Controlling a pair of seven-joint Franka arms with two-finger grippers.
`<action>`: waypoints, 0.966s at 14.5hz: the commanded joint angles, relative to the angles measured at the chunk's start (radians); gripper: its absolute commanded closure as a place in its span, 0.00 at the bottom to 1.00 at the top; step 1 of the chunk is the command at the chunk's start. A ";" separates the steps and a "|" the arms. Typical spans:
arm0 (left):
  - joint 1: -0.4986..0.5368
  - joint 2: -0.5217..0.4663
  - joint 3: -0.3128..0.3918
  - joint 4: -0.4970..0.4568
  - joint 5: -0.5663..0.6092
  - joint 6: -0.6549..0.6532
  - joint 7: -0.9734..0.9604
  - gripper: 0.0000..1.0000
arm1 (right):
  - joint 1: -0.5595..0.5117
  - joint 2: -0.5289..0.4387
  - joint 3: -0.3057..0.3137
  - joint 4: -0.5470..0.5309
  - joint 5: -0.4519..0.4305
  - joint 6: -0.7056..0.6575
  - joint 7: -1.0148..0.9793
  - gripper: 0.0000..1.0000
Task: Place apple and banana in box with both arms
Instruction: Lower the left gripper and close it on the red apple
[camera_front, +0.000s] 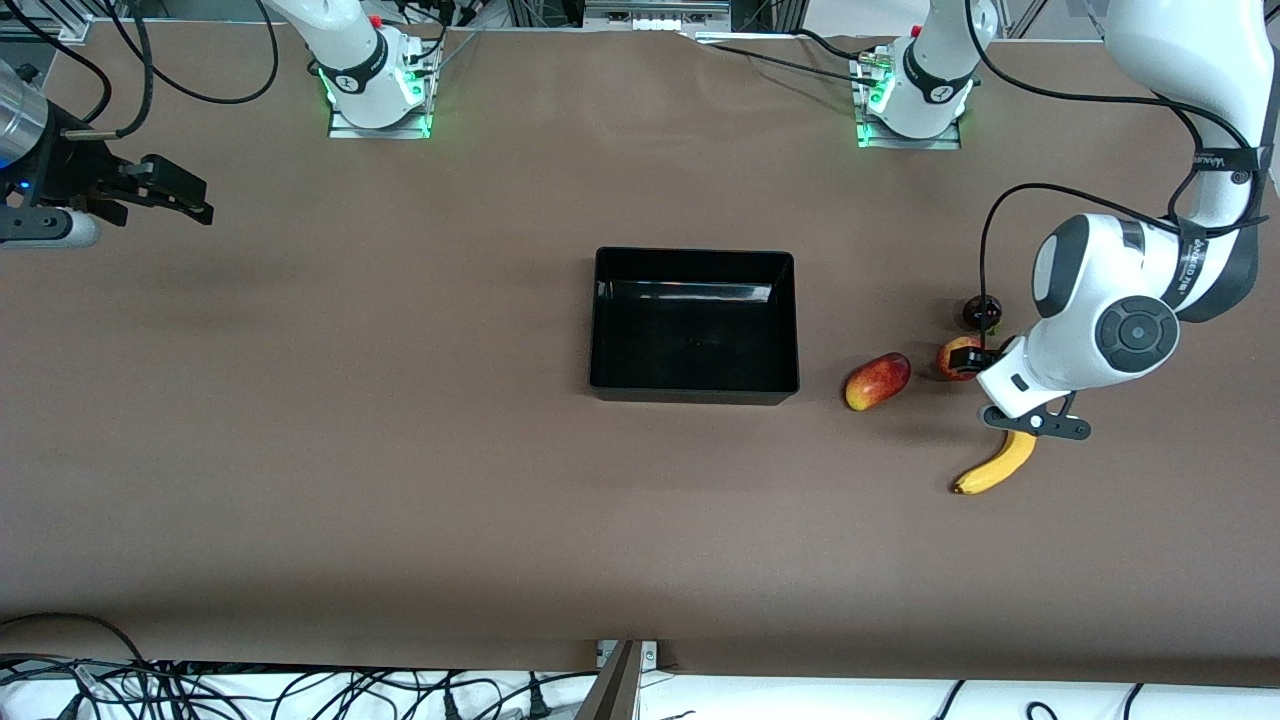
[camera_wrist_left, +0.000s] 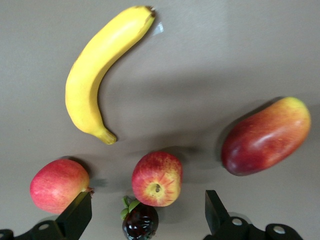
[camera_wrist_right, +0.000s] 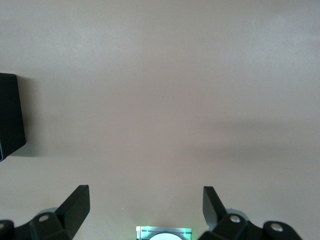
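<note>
Cables (camera_front: 300, 690) edge the brown table (camera_front: 400, 450); left gripper (camera_wrist_left: 145, 215) and right gripper (camera_wrist_right: 145, 212) gape empty.

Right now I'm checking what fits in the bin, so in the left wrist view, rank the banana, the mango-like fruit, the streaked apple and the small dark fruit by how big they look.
1. banana, the longest
2. mango-like fruit
3. apple
4. small dark fruit, partly cut off at the picture's edge, so its full size is unsure

Right of centre in the front view, we see fruit crowding the apple (camera_front: 958, 357): a dark fruit (camera_front: 981, 312), a mango (camera_front: 878, 381), the banana (camera_front: 996, 467). Bare table separates them from the box (camera_front: 694, 382).
</note>
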 joint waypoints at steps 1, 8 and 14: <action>0.032 -0.004 -0.013 -0.116 0.012 0.128 0.009 0.00 | -0.019 -0.020 0.029 -0.021 -0.019 0.019 -0.005 0.00; 0.055 -0.004 -0.013 -0.330 0.012 0.413 0.011 0.00 | -0.016 0.011 0.028 0.048 -0.019 0.002 -0.013 0.00; 0.055 0.015 -0.010 -0.358 0.026 0.472 0.014 0.78 | -0.018 0.016 0.026 0.054 -0.016 0.014 0.007 0.00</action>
